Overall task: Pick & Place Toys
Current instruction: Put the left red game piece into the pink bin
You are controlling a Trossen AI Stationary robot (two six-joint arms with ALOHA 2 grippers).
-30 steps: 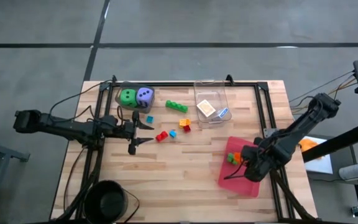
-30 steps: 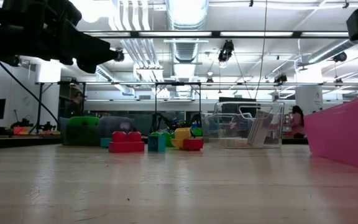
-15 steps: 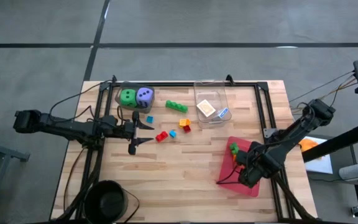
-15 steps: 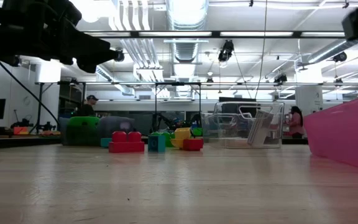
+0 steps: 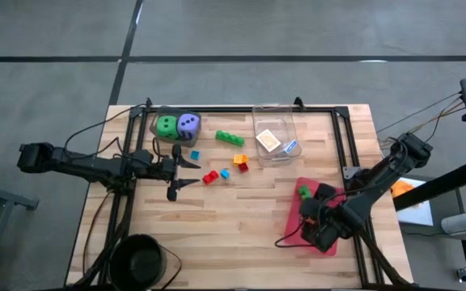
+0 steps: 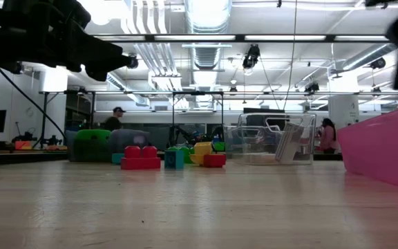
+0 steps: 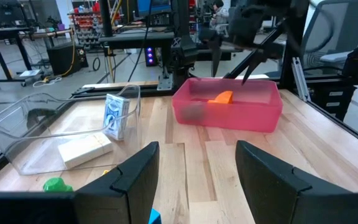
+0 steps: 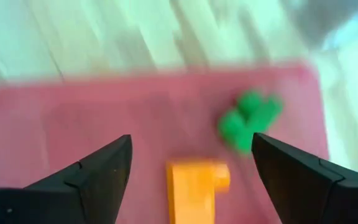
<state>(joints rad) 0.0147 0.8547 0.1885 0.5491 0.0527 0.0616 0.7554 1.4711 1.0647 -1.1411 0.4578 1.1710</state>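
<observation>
Right gripper [image 8: 188, 168] over pink tray [image 5: 296, 222] near the desk's right edge, jaws spread, nothing grasped. Orange brick [image 8: 194, 180] and green brick [image 8: 248, 121] lie in the tray. Left gripper [image 5: 186, 172] above the desk's left half, jaws parted, empty.
</observation>
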